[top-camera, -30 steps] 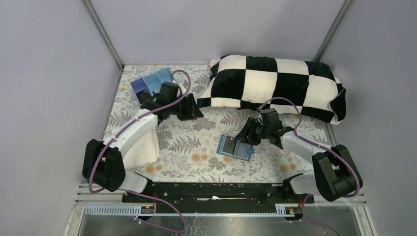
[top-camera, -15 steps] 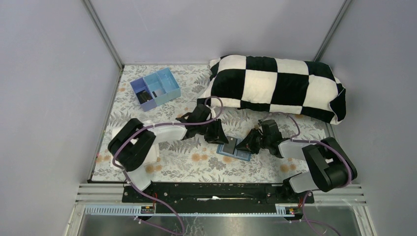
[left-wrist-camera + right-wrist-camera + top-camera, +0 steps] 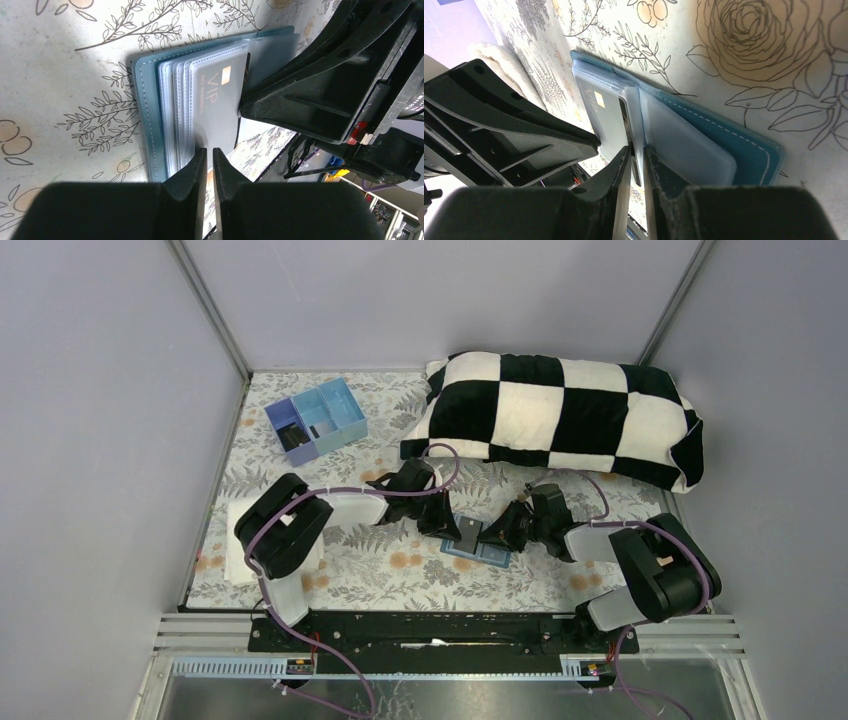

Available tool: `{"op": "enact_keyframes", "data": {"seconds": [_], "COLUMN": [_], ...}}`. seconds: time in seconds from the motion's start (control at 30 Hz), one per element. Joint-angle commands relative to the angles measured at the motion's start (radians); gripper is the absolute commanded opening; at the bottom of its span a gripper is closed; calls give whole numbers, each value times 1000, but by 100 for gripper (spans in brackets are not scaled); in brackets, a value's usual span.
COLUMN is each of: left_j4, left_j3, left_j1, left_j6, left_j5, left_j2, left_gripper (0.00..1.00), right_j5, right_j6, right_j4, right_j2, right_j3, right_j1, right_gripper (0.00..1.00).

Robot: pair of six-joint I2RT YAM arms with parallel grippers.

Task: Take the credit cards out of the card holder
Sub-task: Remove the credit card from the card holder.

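Two end effectors are flanking the card holder [image 3: 144,105], lying open on the bench [image 3: 350,540], middle, nearer the near edge. Right end effector [image 3: 636,150] is clamping a clear sleeve [image 3: 634,115]; left end effector [image 3: 210,152], fingers almost together, is sitting side-on at the left long edge of the grey card [image 3: 220,105], grasp unconfirmed.

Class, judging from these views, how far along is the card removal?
Done: the card holder lies open; dark items in the tray may be cards, unclear. In hand: the right gripper pinches a clear sleeve; the left gripper, jaws nearly closed, meets the grey VIP card, not yet out. Left: draw it out, then check other sleeves.
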Motion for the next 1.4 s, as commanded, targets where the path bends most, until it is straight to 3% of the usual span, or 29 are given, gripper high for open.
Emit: {"op": "enact_keyframes", "data": {"seconds": [0.0,0.23,0.37,0.53,0.8,0.9,1.0,1.07,1.37], "left_j4": [-9,-1,52,46,19,49,15,-31,-76], "left_j3": [0,-4,-11,-13,-39,-55,-36,-8,56], "left_j1": [-4,-9,-9,-10,-9,-14,-18,-18,-18], "left_j6": [36,35,8,10,16,33,72,100,130], "left_j5": [-39,-68,-57,-72,-88,-31,-7,-20,-60], "left_j2": [41,59,80,77,40,-29,-93,-108,-46], "left_gripper": [12,0,0,0,0,0,12,19,27], "right_j5": [-8,-32,-50,-46,16,35,49,56,22], "right_j6": [11,6,26,19,-31,-64,-92,-94,-70], "right_j4": [44,67,124,110,5,-54,-114,-118,-57], "right_j2": [23,22,27,7,-92,-121,-136,-144,-115], "right_j3": [0,-4,-26,-40,-46,-30,-8,-4,20], "right_j1": [3,3,3,3,2,2,2,2,2], "right_gripper": [21,16,16,0,0,0,12,15,23]}}
